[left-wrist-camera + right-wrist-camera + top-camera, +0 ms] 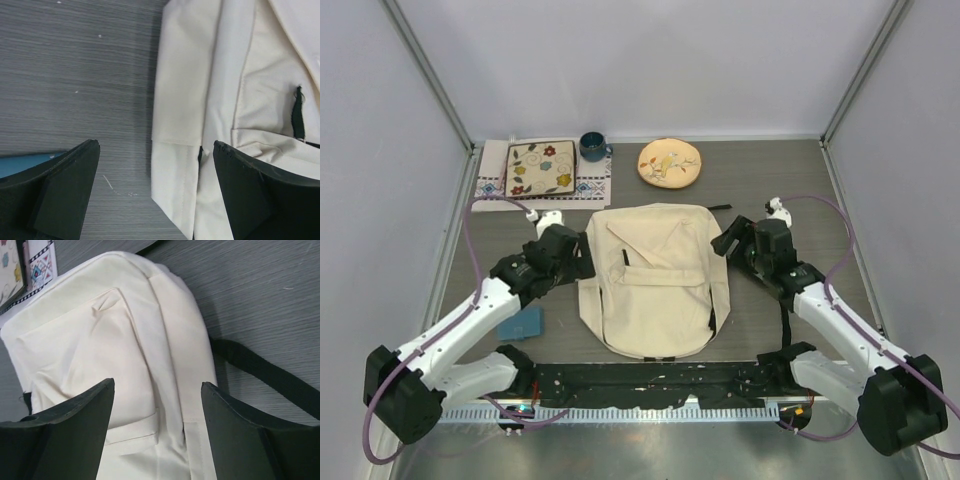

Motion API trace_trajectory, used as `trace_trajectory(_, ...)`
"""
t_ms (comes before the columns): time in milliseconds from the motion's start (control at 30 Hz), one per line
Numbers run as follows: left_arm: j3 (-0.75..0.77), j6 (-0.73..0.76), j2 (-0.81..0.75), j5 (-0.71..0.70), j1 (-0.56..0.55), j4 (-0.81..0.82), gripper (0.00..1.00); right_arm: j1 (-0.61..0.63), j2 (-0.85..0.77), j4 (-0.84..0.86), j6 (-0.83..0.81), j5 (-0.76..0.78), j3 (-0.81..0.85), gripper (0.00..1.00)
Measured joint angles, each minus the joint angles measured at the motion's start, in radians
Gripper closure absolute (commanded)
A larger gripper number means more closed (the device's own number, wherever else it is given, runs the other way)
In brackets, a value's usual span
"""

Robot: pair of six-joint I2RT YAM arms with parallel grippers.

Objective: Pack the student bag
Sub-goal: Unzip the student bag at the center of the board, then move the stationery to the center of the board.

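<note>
The student bag (650, 285), a cream fabric backpack, lies flat in the middle of the table with its top toward the front. My left gripper (582, 256) hovers at the bag's left edge, jaws wide apart and holding nothing. In the left wrist view, the left gripper (156, 145) straddles the student bag's (200, 75) side seam. A black zipper pull (298, 112) shows on the front. My right gripper (725, 241) stands open at the bag's right edge. Seen from the right wrist, the right gripper (157, 384) spans the student bag (100, 330) without pinching fabric.
A black strap (260, 372) trails from the bag's right side. At the back lie a square floral board (540, 168) on a patterned mat, a blue mug (593, 147) and a round floral plate (669, 162). A flat blue item (523, 322) lies under my left arm.
</note>
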Motion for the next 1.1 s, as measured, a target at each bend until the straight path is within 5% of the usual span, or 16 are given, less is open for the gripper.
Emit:
trace_trajectory(433, -0.087, -0.061, -0.191, 0.079, 0.396, -0.057, 0.00, 0.023, -0.029, -0.034, 0.005, -0.237, 0.018, 0.24)
trace_trajectory(700, -0.138, -0.114, -0.308, 0.141, 0.610, -0.118, 0.00, 0.200, -0.014, -0.023, 0.005, -0.235, 0.075, 0.24)
trace_trajectory(1100, -0.195, -0.330, -0.303, 0.132, 0.689, -0.249, 0.00, 0.303, 0.006, 0.002, 0.056, -0.206, 0.066, 0.24)
